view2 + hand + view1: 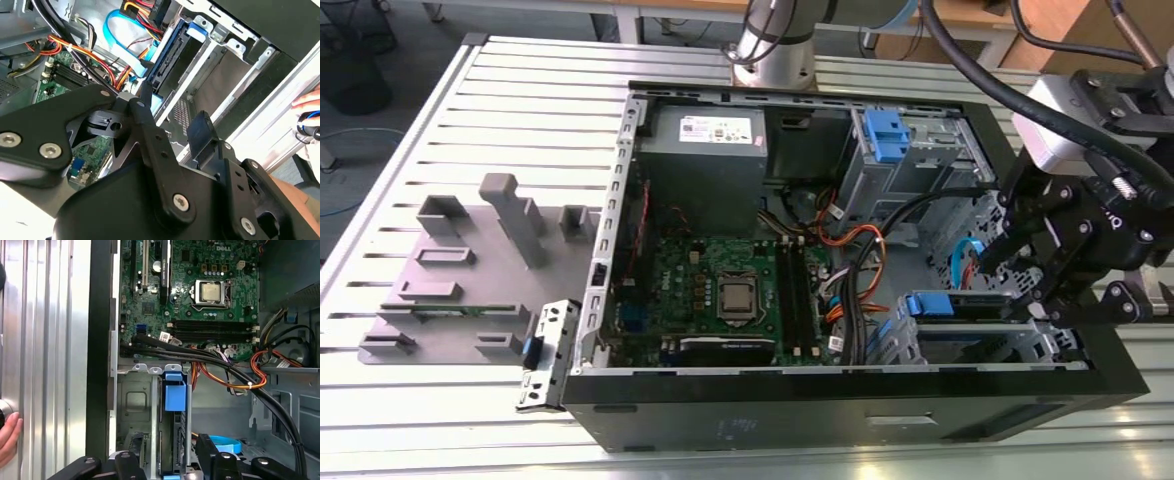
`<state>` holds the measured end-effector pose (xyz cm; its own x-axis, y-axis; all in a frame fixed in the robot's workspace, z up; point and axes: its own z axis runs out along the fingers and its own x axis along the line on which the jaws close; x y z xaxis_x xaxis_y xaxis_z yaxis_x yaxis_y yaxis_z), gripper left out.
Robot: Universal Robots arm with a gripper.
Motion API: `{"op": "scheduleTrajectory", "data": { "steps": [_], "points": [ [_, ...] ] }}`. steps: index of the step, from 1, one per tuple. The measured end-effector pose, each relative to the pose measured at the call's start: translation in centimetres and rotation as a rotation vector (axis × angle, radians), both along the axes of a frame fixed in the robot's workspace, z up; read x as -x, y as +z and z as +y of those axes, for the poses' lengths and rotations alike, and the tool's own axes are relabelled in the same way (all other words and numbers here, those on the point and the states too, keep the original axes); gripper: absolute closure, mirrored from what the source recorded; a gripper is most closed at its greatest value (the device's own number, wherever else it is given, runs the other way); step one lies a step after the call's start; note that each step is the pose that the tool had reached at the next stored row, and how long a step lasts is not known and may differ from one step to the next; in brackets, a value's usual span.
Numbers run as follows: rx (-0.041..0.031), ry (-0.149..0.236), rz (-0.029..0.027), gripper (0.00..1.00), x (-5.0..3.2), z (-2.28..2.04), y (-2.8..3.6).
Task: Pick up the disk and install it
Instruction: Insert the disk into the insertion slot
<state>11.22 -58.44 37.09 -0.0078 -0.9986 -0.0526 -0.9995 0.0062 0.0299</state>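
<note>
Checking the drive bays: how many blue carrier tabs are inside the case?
2. One blue tab sits in the bay near the power supply; the other in the cage beside the pincer. The arm may hide more.

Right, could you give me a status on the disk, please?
Gripper open, straddling the disk. Disk edge-up in the cage, blue tab showing. Cables pass beside the cage; a hand at the case edge.

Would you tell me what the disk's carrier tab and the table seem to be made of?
The carrier tab looks like matte blue moulded plastic, evenly coloured. The table is probably aluminium: pale silver slats with soft glare.
</note>
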Motion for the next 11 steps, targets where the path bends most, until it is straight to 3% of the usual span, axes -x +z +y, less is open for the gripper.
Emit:
{"op": "scheduleTrajectory", "data": {
  "steps": [5, 11],
  "points": [
    [-0.0001, 0.014, -0.002, 0.45, 0.0, 0.71, -0.14],
    [-0.0001, 0.014, -0.002, 0.45, 0.0, 0.77, -0.15]
  ]
}}
